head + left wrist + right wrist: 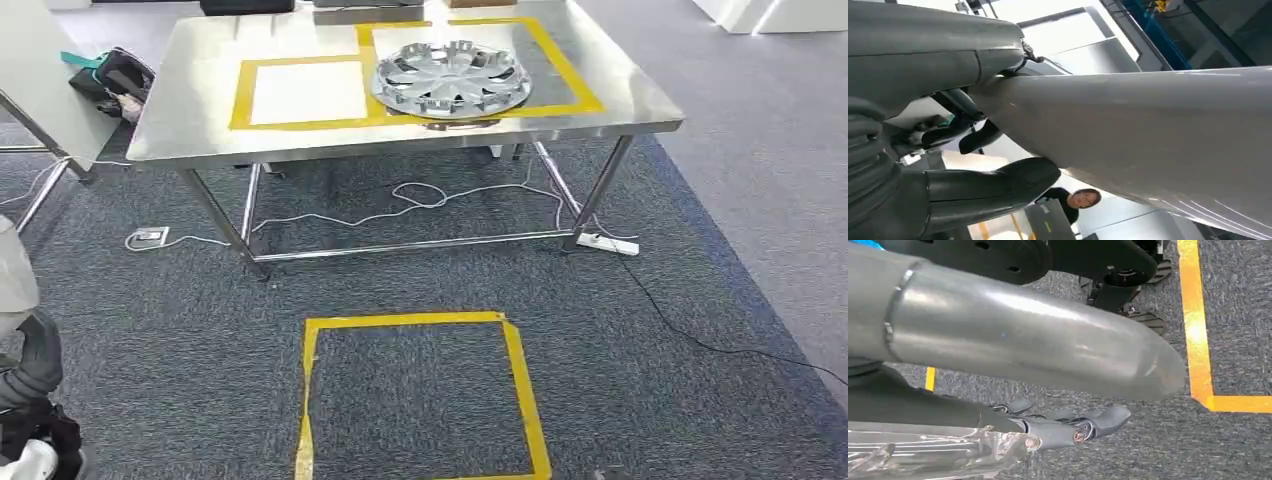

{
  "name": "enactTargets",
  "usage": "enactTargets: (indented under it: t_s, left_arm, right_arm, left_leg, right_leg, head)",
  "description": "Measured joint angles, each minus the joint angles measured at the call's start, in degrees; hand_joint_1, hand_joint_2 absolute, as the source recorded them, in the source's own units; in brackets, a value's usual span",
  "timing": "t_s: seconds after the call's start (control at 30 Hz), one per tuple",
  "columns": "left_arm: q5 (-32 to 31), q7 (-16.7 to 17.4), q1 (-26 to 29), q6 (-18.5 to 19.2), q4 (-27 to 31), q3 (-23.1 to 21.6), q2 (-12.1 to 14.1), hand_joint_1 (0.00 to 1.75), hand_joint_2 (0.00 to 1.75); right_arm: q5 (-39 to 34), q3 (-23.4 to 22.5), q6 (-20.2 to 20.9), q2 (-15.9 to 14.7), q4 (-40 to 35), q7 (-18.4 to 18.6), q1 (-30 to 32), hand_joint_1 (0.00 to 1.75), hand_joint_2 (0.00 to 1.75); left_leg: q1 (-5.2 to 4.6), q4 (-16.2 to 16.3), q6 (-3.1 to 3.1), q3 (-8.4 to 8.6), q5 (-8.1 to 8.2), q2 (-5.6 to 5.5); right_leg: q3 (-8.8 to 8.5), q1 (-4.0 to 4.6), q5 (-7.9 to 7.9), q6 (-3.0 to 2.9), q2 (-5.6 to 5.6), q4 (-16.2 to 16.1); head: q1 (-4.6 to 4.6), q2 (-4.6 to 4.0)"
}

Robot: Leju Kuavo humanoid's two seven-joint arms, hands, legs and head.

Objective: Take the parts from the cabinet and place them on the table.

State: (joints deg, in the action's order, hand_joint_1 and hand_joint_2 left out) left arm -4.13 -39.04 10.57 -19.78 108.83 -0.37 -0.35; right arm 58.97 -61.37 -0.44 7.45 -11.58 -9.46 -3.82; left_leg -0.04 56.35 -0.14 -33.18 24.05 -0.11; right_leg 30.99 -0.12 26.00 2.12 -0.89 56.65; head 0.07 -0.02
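Note:
A silver wheel cover point(452, 76) lies on the steel table point(200, 60), over the right taped square. A white sheet point(308, 92) fills the left taped square. At the lower left my left hand point(35, 360) hangs low beside a pale grey part point(12, 270). In the left wrist view that smooth pale grey panel point(1158, 130) runs across the picture, and my left hand point(878, 150) grips it between thumb point(923, 50) and dark fingers point(993, 185). My right hand point(948, 410) hangs over the carpet with fingers point(1073, 432) stretched out and carpet showing between them and the thumb point(1023, 335). Clear film point(923, 450) lies by the fingers.
A yellow taped square point(420, 395) marks the carpet in front of me, between me and the table. Cables point(420, 195) and a power strip point(610, 243) lie under the table. A dark bag point(115, 75) sits left of it. A person point(1078, 200) stands beyond the table.

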Motion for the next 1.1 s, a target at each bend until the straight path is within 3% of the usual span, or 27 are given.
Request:
enactTargets:
  t_s: [0.03,0.07,0.1,0.13,0.17,0.23,0.27,0.3,0.33,0.4,0.43,0.47,0.5,0.57,0.63,0.67,0.73,0.77,0.8,0.83,0.87,0.93,0.97,1.0,1.03,1.1]
  left_arm:
    - [-0.11,0.00,0.02,0.02,-0.02,0.00,0.13,1.75,1.75]
    - [-0.15,0.00,-0.03,0.11,-0.02,0.00,0.17,1.75,1.75]
    - [-0.18,0.00,0.00,0.18,-0.02,0.02,0.20,1.75,1.75]
    - [-0.18,0.00,-0.01,0.24,-0.02,0.00,0.20,1.75,1.75]
    - [-0.15,0.00,-0.16,0.24,-0.04,0.02,0.20,1.75,1.75]
    - [-0.11,0.00,-0.05,0.26,-0.09,0.07,0.22,1.75,1.75]
    - [-0.13,0.00,-0.05,0.26,-0.11,0.09,0.22,1.75,1.75]
    - [-0.11,0.00,-0.01,0.29,-0.18,0.09,0.22,1.75,1.75]
    - [-0.13,0.00,0.02,0.29,-0.22,0.09,0.22,1.75,1.75]
    - [-0.13,0.00,0.04,0.31,-0.24,0.09,0.20,1.75,1.75]
    - [-0.13,0.00,0.03,0.40,-0.24,0.09,0.20,1.75,1.75]
    - [-0.11,0.00,0.06,0.48,-0.24,0.11,0.24,1.75,1.75]
    - [-0.11,0.00,0.04,0.57,-0.22,0.13,0.28,1.75,1.75]
    - [-0.20,0.00,0.15,0.59,-0.24,0.04,0.22,1.75,1.75]
    - [-0.15,0.00,0.15,0.59,-0.22,0.15,0.24,1.75,1.75]
    - [-0.18,0.00,0.08,0.59,-0.24,0.15,0.24,1.75,1.75]
    - [-0.18,0.00,0.12,0.59,-0.24,0.15,0.24,1.75,1.75]
    - [-0.18,0.00,0.15,0.59,-0.24,0.15,0.22,1.75,1.75]
    - [-0.18,0.00,0.17,0.59,-0.24,0.15,0.24,1.75,1.75]
    - [-0.18,0.00,0.19,0.59,-0.24,0.15,0.22,1.75,1.75]
    - [-0.18,0.00,0.19,0.59,-0.24,0.17,0.22,1.75,1.75]
    - [-0.18,0.00,0.16,0.59,-0.24,0.28,0.22,1.75,1.75]
    - [-0.18,0.00,0.14,0.59,-0.24,0.35,0.24,1.75,1.75]
    - [-0.18,0.00,0.03,0.59,-0.24,0.35,0.22,1.75,1.75]
    - [-0.15,0.00,0.14,0.59,-0.24,0.37,0.20,1.75,1.75]
    - [-0.15,0.00,0.23,0.59,-0.24,0.44,0.20,1.75,1.75]
  right_arm:
    - [0.00,-0.02,0.00,0.09,0.02,0.00,-0.02,0.00,0.00]
    - [0.00,-0.04,0.00,0.09,0.00,-0.11,-0.07,0.00,0.00]
    - [0.02,-0.07,0.04,0.07,0.00,-0.20,-0.11,0.00,0.00]
    - [0.02,-0.07,0.07,0.07,0.00,-0.35,-0.11,0.00,0.00]
    - [0.02,-0.09,0.07,0.07,0.00,-0.42,-0.11,0.00,0.00]
    - [0.02,-0.13,0.09,0.07,0.00,-0.42,0.00,0.00,0.00]
    - [0.02,-0.15,0.11,0.07,0.02,-0.42,0.14,0.00,0.00]
    - [0.02,-0.15,0.20,0.09,0.02,-0.42,0.23,0.00,0.00]
    - [0.02,-0.15,0.18,0.07,0.02,-0.42,0.23,0.00,0.00]
    - [0.02,-0.20,0.15,0.04,0.00,-0.42,0.20,0.00,0.00]
    - [0.02,-0.22,0.13,0.04,0.00,-0.42,0.16,0.00,0.00]
    - [0.04,-0.22,0.15,0.59,0.22,-0.42,0.07,0.00,0.00]
    - [0.07,-0.24,0.15,0.48,0.20,-0.39,-0.01,0.00,0.00]
    - [0.09,-0.31,0.02,0.39,0.20,-0.44,0.04,0.00,0.00]
    - [0.11,-0.33,0.02,0.39,0.20,-0.46,0.04,0.00,0.00]
    - [0.11,-0.33,0.02,0.39,0.20,-0.48,0.04,0.00,0.00]
    - [0.11,-0.33,0.02,0.39,0.20,-0.50,0.05,0.00,0.00]
    - [0.11,-0.33,0.02,0.39,0.20,-0.50,0.10,0.00,0.00]
    - [0.13,-0.33,0.02,0.39,0.20,-0.50,0.12,0.00,0.00]
    - [0.15,-0.33,0.04,0.39,0.20,-0.50,0.11,0.00,0.00]
    - [0.17,-0.33,0.04,0.39,0.20,-0.52,0.09,0.00,0.00]
    - [0.20,-0.33,0.07,0.39,0.20,-0.55,0.03,0.00,0.00]
    - [0.20,-0.33,0.09,0.39,0.20,-0.55,0.00,0.00,0.00]
    - [0.22,-0.33,0.09,0.39,0.20,-0.59,-0.03,0.00,0.00]
    - [0.22,-0.33,0.09,0.37,0.20,-0.61,-0.03,0.00,0.00]
    - [0.22,-0.33,0.07,0.37,0.20,-0.61,-0.02,0.00,0.00]
  left_leg:
    - [-0.24,0.00,1.05,-0.08,0.29,-0.04]
    - [-0.26,-0.68,1.48,0.09,0.08,-0.04]
    - [0.43,-2.40,1.92,1.14,-0.91,-0.05]
    - [0.50,-3.10,1.84,1.65,-1.13,-0.02]
    - [0.61,-3.17,1.98,1.71,-1.33,-0.03]
    - [0.70,-3.13,1.87,1.68,-1.25,-0.06]
    - [0.78,-3.09,1.70,1.68,-1.20,-0.18]
    - [0.99,-2.97,1.30,1.72,-1.08,-0.35]
    - [1.26,-2.79,0.86,1.78,-0.93,-0.48]
    - [2.20,-1.86,-0.33,1.82,-0.30,-0.74]
    - [2.37,-1.01,-1.19,1.69,0.23,-0.81]
    - [2.19,-0.50,-1.84,1.27,0.69,-1.00]
    - [2.01,-0.26,-1.96,1.20,0.67,-1.02]
    - [2.20,-0.70,-2.29,1.38,0.22,-1.16]
    - [2.49,0.18,-2.66,1.17,1.17,-0.79]
    - [2.30,2.95,-2.56,-0.19,2.84,-0.52]
    - [1.93,12.85,-2.41,-5.35,7.17,-0.50]
    - [1.83,17.29,-2.22,-7.85,8.51,-0.50]
    - [1.73,19.07,-1.94,-9.20,8.39,-0.50]
    - [1.53,18.19,-1.56,-9.02,6.83,-0.50]
    - [1.32,14.93,-1.07,-7.69,4.20,-0.50]
    - [0.72,4.82,0.13,-3.01,-1.18,-0.41]
    - [0.23,2.42,0.42,-1.84,-0.83,-0.16]
    - [0.39,1.21,0.01,-1.41,-0.22,-0.08]
    - [0.31,1.32,-0.17,-1.65,-0.19,-0.12]
    - [0.27,1.00,0.21,-1.52,-0.09,-0.35]
  right_leg:
    - [-0.17,-0.29,-0.20,0.88,-0.12,-0.58]
    - [-0.39,-0.23,-0.41,1.21,-0.14,-1.08]
    - [-0.14,-0.01,-0.34,1.31,-0.13,-1.00]
    - [0.23,-0.03,0.44,1.38,0.32,0.02]
    - [1.73,-0.07,2.43,1.41,0.72,3.25]
    - [6.57,-0.50,6.76,1.72,0.80,13.04]
    - [8.48,-0.71,7.72,2.02,0.79,16.55]
    - [8.92,-0.99,7.00,2.33,0.79,16.87]
    - [8.02,-1.25,5.26,2.63,0.77,14.72]
    - [3.04,-1.99,-0.11,3.45,0.78,4.61]
    - [1.12,-2.35,-0.33,4.39,1.10,0.79]
    - [1.18,-2.05,0.40,3.72,2.22,1.31]
    - [1.05,-2.13,0.46,2.19,1.98,1.72]
    - [1.52,-1.74,0.65,1.12,1.89,2.36]
    - [1.38,-1.75,0.59,0.06,1.76,2.33]
    - [1.33,-1.68,0.65,-0.25,1.71,2.31]
    - [1.39,-1.47,0.76,-0.62,1.50,2.32]
    - [1.38,-1.25,0.88,-0.81,1.35,2.32]
    - [1.28,-1.05,0.98,-0.95,1.28,2.32]
    - [1.10,-0.89,1.07,-1.06,1.28,2.32]
    - [0.84,-0.75,1.23,-1.16,1.29,2.32]
    - [0.23,-0.65,1.61,-0.97,1.34,2.30]
    - [0.22,-0.27,1.87,-0.63,1.37,2.40]
    - [0.49,-0.17,2.03,-0.30,1.49,2.55]
    - [0.53,-0.25,2.06,-0.12,1.38,2.21]
    - [0.51,-0.34,2.18,0.68,1.13,1.66]
  head:
    - [-0.04,0.00]
    - [-0.09,0.00]
    - [-0.07,0.00]
    - [0.13,0.00]
    - [0.22,0.00]
    - [0.28,0.00]
    - [0.26,0.00]
    - [0.28,0.00]
    - [0.28,0.00]
    - [0.31,0.00]
    - [0.33,0.00]
    - [0.78,0.00]
    - [0.52,0.00]
    - [0.02,0.00]
    - [-0.09,0.00]
    - [-0.29,0.00]
    - [-0.37,0.00]
    - [-0.31,0.00]
    - [-0.31,0.00]
    - [-0.31,0.00]
    - [-0.31,0.00]
    - [-0.31,0.00]
    - [-0.26,0.00]
    - [-0.29,0.00]
    - [-0.11,0.00]
    - [-0.17,0.00]
